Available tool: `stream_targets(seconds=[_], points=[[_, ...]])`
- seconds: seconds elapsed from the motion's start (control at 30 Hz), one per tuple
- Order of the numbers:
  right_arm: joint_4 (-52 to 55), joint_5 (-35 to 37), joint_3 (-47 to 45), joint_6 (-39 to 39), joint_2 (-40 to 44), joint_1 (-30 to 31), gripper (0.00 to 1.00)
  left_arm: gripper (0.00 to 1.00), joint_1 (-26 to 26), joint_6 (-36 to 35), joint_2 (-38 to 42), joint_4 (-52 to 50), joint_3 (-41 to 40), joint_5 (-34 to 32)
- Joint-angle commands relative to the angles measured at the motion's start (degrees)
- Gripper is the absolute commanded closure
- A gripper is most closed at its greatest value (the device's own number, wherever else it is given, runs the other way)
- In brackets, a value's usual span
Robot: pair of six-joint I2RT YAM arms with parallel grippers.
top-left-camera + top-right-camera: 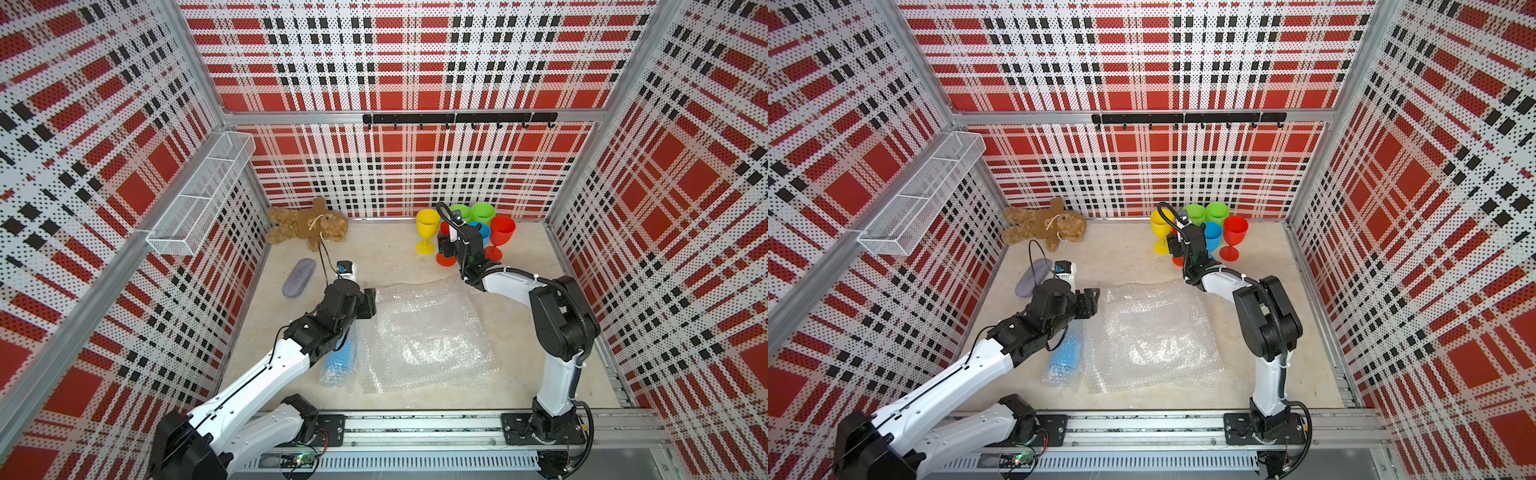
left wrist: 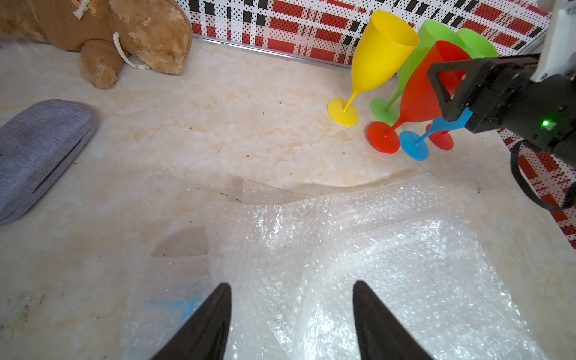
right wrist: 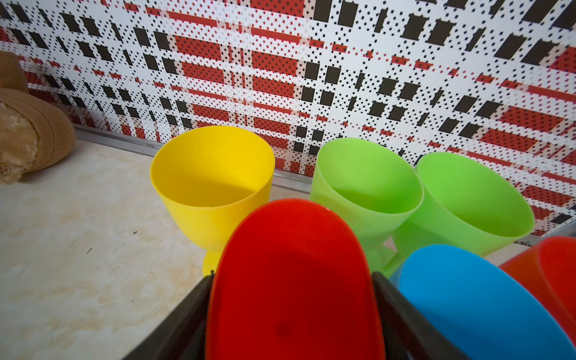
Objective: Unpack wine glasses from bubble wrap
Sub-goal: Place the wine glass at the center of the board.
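The six bare goblets stand upright in a tight cluster at the far edge of the counter (image 1: 382, 257), right of its middle: a yellow goblet (image 1: 427, 226), the green goblets (image 1: 483, 213) against the back wall, a blue goblet (image 1: 1213, 235) and a red goblet at the right end (image 1: 502, 230). The right gripper (image 3: 293, 276) reaches into this cluster. Its fingers (image 3: 187, 314) sit on either side of the bowl of the nearer red goblet (image 2: 420, 93), right up against it. That goblet's foot is flat on the counter, and I cannot tell whether the fingers are pressing on it or only standing beside it.

Loose bubble wrap sheets (image 1: 424, 332) lie piled flat in the middle of the counter, toward the near edge. Just beside their left edge lies a wrapped blue goblet (image 1: 340, 357), on its side and partly under the left arm. The left gripper (image 2: 292, 283) hovers over the far left corner of the sheets, fingers spread with nothing between them.

A teddy bear (image 1: 307, 226) lies in the far left corner, and a grey case (image 1: 298, 277) sits near the left edge.
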State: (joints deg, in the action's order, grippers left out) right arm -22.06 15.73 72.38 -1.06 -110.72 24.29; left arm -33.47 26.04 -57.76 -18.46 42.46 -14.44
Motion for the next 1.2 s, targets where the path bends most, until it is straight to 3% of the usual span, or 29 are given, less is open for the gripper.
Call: stream_targets(seconds=[0.0, 0.2, 0.73, 1.17], points=[[0.33, 0.7, 1.31, -0.08, -1.43, -0.41, 0.16, 0.36, -0.19, -0.82, -0.21, 0.75, -0.25, -0.76], [1.35, 1.15, 1.57, -0.33, -1.51, -0.48, 0.08, 0.36, -0.24, -0.91, -0.25, 0.76, -0.18, -0.87], [3.62, 1.98, 2.59, -0.73, 1.0, -0.82, 0.0, 0.35, -0.92, -0.47, 0.1, 0.44, -0.18, -2.18], [4.09, -0.34, 2.94, -0.64, 5.41, -1.13, 0.0, 0.35, -0.96, -0.22, 0.38, 0.43, -0.18, -3.32]])
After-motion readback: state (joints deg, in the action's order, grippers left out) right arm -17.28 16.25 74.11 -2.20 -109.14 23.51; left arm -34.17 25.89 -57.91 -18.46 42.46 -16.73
